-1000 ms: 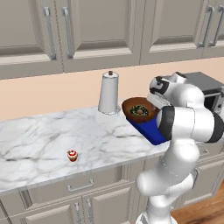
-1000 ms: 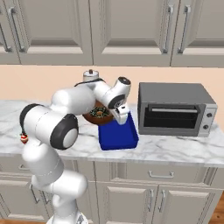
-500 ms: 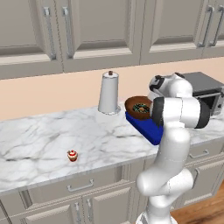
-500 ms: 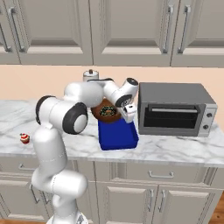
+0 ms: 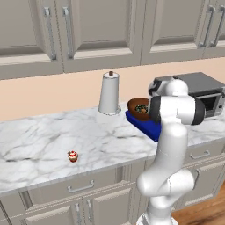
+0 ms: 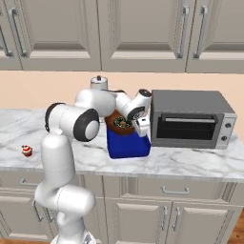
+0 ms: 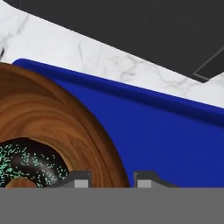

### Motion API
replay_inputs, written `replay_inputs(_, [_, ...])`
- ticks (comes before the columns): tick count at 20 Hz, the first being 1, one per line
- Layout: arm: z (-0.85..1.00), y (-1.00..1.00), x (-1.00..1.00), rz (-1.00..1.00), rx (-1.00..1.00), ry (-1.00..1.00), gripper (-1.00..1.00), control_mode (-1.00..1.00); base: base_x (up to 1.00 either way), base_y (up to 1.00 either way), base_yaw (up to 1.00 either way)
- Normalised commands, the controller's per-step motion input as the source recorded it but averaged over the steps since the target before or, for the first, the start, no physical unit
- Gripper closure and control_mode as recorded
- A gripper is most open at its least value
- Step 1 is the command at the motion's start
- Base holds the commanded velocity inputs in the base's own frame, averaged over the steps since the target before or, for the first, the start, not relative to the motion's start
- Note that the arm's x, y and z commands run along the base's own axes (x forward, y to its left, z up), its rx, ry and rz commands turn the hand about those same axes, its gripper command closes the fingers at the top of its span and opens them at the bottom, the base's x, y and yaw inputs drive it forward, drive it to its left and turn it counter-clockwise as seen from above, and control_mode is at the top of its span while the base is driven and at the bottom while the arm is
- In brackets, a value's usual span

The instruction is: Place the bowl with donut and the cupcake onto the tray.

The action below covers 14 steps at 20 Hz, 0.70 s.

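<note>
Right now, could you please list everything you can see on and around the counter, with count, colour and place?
bowl: one, brown, over the far end of the tray, its rim between the fingers
donut: one, dark icing with green sprinkles, inside the bowl
tray: one, dark blue, on the counter left of the toaster oven
cupcake: one, red and white, alone on the counter far left of the tray
paper towel roll: one, white, upright behind the bowl
toaster oven: one, grey, right of the tray
counter: one, white marble
cabinets: grey, above and below the counter
fingers: two, dark, open on either side of the bowl's rim
</note>
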Motion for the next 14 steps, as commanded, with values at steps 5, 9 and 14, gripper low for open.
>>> replay_inputs(5, [-0.05, 0.0, 0.0, -0.09, 0.0, 0.0, -1.0, -1.0, 0.0, 0.0, 0.0])
replay_inputs(9, [0.06, 0.0, 0.0, -0.06, 0.0, 0.02, -1.0, -1.0, 0.0, 0.0, 0.0])
replay_inputs(14, [0.15, -0.05, 0.0, -0.04, -0.01, 0.04, -1.0, -1.0, 0.0, 0.0, 0.0])
